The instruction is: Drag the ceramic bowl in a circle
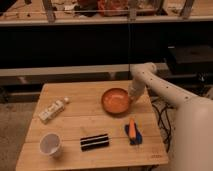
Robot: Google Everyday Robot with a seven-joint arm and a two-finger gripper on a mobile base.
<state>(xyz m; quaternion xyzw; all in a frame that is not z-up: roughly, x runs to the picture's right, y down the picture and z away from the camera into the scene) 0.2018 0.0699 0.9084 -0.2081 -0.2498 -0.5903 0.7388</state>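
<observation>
ceramic bowl (116, 101) on table, gripper (132, 97) at its right rim

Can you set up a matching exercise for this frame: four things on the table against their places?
Things:
1. ceramic bowl
2. white cup
3. small bottle
4. gripper

Places:
A. front left corner of the table
B. lying on its side at the left edge
C. at the bowl's right rim
D. right of centre, toward the back

Pairs: 1-D, 2-A, 3-B, 4-C
</observation>
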